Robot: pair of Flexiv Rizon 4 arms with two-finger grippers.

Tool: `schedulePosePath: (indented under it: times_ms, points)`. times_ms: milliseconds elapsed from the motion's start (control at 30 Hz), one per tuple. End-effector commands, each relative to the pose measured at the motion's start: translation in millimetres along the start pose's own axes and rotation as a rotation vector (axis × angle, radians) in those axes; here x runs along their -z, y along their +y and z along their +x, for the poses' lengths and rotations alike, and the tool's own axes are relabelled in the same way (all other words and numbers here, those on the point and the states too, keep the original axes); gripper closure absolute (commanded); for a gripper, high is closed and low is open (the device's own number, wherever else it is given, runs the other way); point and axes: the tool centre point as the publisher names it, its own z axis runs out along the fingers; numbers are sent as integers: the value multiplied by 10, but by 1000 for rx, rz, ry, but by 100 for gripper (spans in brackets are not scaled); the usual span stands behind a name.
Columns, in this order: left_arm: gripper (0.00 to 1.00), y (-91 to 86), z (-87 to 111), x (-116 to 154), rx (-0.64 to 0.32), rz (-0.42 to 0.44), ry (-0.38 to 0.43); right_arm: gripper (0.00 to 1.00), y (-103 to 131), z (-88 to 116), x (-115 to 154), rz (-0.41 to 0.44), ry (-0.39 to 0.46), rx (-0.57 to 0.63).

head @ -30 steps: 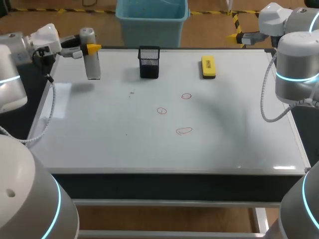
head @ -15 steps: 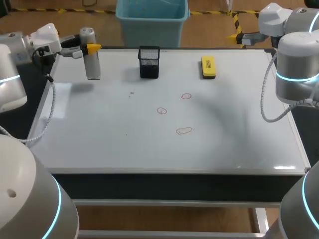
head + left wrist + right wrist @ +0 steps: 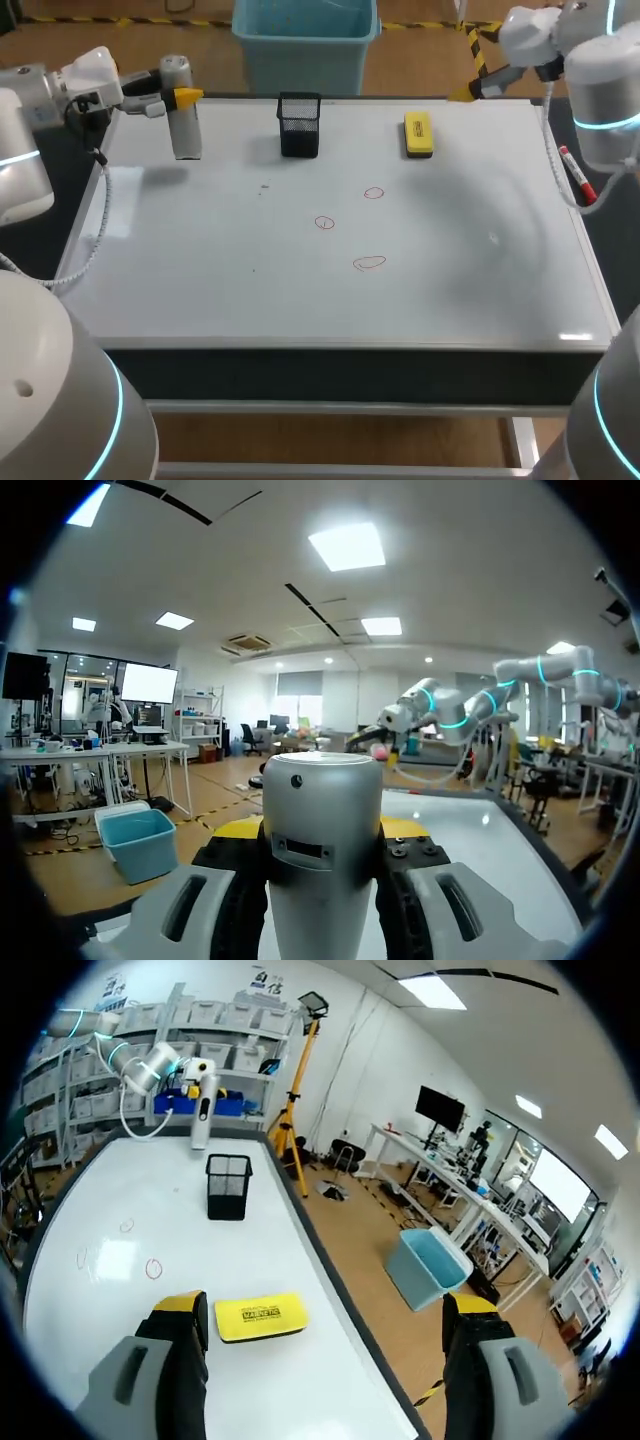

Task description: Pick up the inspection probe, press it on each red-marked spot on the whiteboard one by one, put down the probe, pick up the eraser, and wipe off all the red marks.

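Probe (image 3: pixel 183 110) still in clenched left fingers (image 3: pixel 188 97); right arm (image 3: pixel 603 85) farther back now, right fingers (image 3: pixel 181 1307) apart.

Lettering I can spot includes some dark print on the yellow eraser (image 3: pixel 260 1317), reading "MAGNETIC".
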Motion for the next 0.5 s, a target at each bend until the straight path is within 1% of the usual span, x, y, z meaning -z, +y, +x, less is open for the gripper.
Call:
schedulePosePath:
  times_ms: [33,133,267,367,400,433,500]
  points:
    - [100,-3,5,-4,-2,3,-2,0,-51,36,-238,527,655,588]
    - [100,-3,5,-4,-2,3,-2,0,-87,145,-345,588,748,736]
    - [100,-3,5,-4,-2,3,-2,0,-116,281,-459,634,849,898]
    - [100,-3,5,-4,-2,3,-2,0,-143,334,-515,666,880,1024]
    - [100,-3,5,-4,-2,3,-2,0,-160,347,-532,692,887,1088]
    - [100,-3,5,-4,-2,3,-2,0,-171,358,-537,696,899,1130]
    - [100,-3,5,-4,-2,3,-2,0,-191,370,-550,716,885,1227]
